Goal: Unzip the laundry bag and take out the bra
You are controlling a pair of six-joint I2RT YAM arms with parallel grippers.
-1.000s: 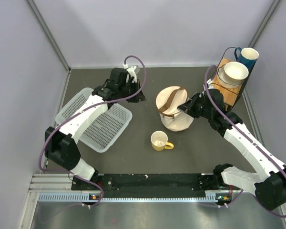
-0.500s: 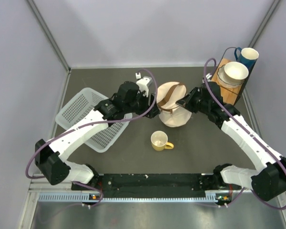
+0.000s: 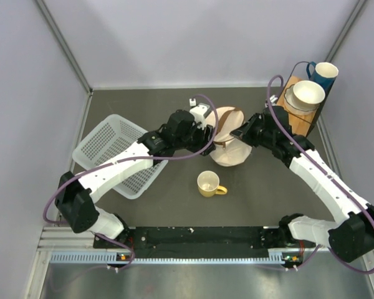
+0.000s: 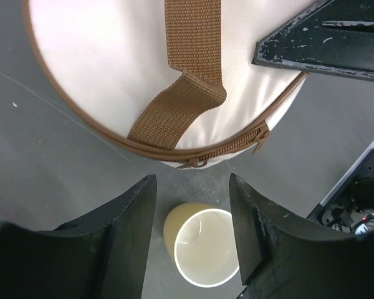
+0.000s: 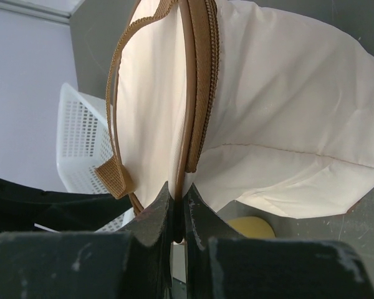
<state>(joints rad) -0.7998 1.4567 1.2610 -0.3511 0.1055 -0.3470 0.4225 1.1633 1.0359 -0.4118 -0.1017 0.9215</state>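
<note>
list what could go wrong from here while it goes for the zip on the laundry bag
The left claw is open near the small zip pull, which lies flat against the laundry bag, so it may close on fabric instead. The right claw pinches only the thin brown trim; a tug on the zip could pull it free. The yellow mug stands close beside the bag and could get knocked.

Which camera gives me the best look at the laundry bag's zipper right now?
Left wrist: the zipper runs along the lid edge, both pulls visible. Right wrist shows it edge-on above the right hand. Top view: too small, arms crowd the laundry bag.
</note>
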